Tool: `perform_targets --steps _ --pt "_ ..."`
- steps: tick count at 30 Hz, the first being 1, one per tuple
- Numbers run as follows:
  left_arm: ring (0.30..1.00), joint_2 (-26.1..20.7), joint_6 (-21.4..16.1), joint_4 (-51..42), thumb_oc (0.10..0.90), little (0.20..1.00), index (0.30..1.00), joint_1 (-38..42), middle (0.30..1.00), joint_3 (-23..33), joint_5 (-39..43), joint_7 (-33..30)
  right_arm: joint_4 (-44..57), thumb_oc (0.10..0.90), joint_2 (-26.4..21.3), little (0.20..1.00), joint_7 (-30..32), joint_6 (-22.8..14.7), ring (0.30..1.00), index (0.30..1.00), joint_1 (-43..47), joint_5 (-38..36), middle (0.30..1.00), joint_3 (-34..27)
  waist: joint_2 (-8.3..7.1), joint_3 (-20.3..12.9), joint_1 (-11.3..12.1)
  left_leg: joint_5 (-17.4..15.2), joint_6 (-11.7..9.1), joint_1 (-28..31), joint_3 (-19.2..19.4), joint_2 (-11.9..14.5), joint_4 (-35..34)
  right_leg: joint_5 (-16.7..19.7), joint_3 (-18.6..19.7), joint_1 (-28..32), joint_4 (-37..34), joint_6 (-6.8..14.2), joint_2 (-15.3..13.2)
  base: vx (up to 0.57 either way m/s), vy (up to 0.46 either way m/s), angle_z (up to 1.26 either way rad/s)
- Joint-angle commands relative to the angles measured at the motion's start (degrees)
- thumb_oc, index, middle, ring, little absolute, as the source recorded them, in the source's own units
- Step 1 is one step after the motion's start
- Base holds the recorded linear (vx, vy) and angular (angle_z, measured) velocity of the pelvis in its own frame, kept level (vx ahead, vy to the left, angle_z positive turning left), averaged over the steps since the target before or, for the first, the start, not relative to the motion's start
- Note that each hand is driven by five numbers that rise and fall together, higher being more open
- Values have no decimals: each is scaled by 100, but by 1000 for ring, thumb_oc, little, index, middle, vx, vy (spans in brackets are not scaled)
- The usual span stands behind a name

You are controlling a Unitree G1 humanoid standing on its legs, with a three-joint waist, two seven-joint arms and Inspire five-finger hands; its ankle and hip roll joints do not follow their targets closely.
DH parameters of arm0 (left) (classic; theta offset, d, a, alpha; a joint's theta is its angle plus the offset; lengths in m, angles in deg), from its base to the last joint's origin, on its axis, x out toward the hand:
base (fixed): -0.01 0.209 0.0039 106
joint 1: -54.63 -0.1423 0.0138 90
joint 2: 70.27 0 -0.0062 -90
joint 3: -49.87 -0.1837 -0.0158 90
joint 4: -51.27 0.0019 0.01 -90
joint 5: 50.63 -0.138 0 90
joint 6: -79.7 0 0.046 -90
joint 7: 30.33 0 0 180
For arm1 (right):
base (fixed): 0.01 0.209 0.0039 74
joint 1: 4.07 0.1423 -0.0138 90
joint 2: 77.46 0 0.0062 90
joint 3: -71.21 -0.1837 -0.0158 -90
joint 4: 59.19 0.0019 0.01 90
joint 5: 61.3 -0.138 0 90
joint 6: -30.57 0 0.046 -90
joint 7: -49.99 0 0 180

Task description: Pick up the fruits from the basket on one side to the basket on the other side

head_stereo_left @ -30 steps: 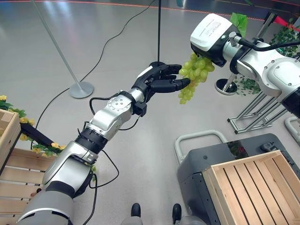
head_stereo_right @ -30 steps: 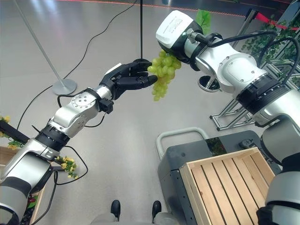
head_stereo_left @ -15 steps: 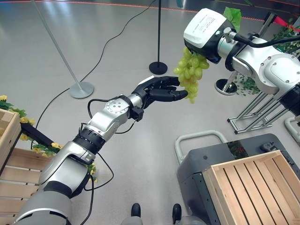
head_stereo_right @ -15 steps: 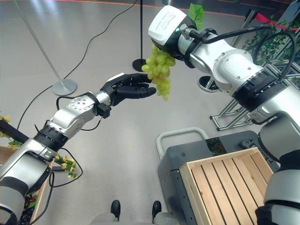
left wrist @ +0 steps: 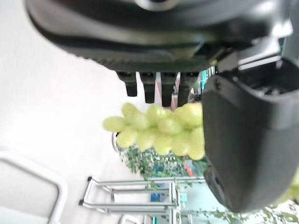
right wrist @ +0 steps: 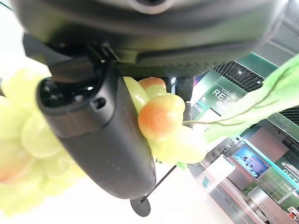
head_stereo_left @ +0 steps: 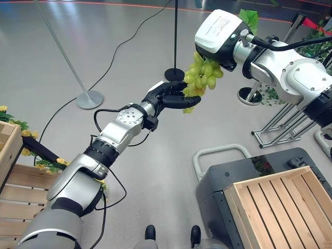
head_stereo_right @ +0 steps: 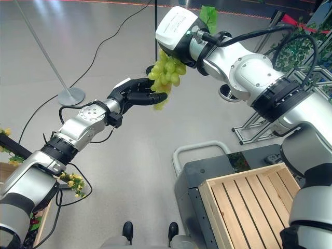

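In the left eye view, the right hand (head_stereo_left: 220,39) reaches in from the upper right, high above the grey floor (head_stereo_left: 104,46), with a bunch of green grapes (head_stereo_left: 199,78) hanging from under it. A green leaf (head_stereo_left: 248,19) sticks up behind the wrist. The left hand (head_stereo_left: 170,96) stretches up from the lower left, and its dark fingers (head_stereo_left: 187,101) lie against the lower part of the bunch, partly curled toward it but not wrapped round it. A slatted wooden crate (head_stereo_left: 280,205) sits at the lower right on a dark grey cart (head_stereo_left: 218,181) with a pale handle. Part of another wooden crate (head_stereo_left: 8,145) with yellow flowers shows at the left edge. A pole stand with a round base (head_stereo_left: 89,98) stands on the floor beyond the left arm.

In the right eye view, the grapes (head_stereo_right: 165,72) hang between the two hands, the left hand (head_stereo_right: 134,93) touching them from below and the side.

In the left wrist view, the left hand's fingers (left wrist: 154,86) stand in a straight row, apart from the thumb (left wrist: 245,140), and the grapes (left wrist: 159,133) lie just past them, touching the thumb.

In the right wrist view, the right hand's thumb (right wrist: 100,130) is pressed against the grapes (right wrist: 161,116), which bulge on both sides of it; the leaf (right wrist: 266,98) trails out from the stem. The fingers are clamped on the bunch.
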Motion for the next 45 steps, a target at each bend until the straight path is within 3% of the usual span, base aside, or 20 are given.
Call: perform_targets --steps 1,6,11,18,45 --pt "900 198 -908 589 800 900 900 940 900 -168 -185 -409 -680 400 274 300 110 396 300 300 1141 -199 300 198 -129 -1272 123 -376 -392 213 -13 212 6 -90 -41 235 9 216 -227 0 0 0" --pt "900 262 -887 739 800 900 900 975 900 -175 -180 -484 -728 400 387 300 203 409 300 300 1155 -261 300 185 -137 -1283 102 -370 -400 209 -3 233 6 -98 -31 230 9 209 -219 -7 -1 0" --pt "900 358 -1123 703 800 900 900 861 900 -98 269 49 -649 400 392 300 208 408 300 300 1128 -226 300 64 -132 -1283 83 -371 -411 201 5 246 6 -97 13 213 9 202 -215 0 0 0" --pt "900 399 -1179 855 800 900 900 820 900 -35 341 70 -578 400 451 300 164 359 300 300 1095 -344 300 -42 -136 -1311 62 -375 -418 205 19 243 6 -104 35 219 9 203 -220 0 0 0" --pt "900 676 -1578 640 800 900 900 768 900 338 457 -565 -132 400 779 300 -251 323 300 300 821 -592 300 -396 -164 -1301 86 -364 -420 195 5 254 6 -121 -2 219 9 178 -234 0 1 -1"
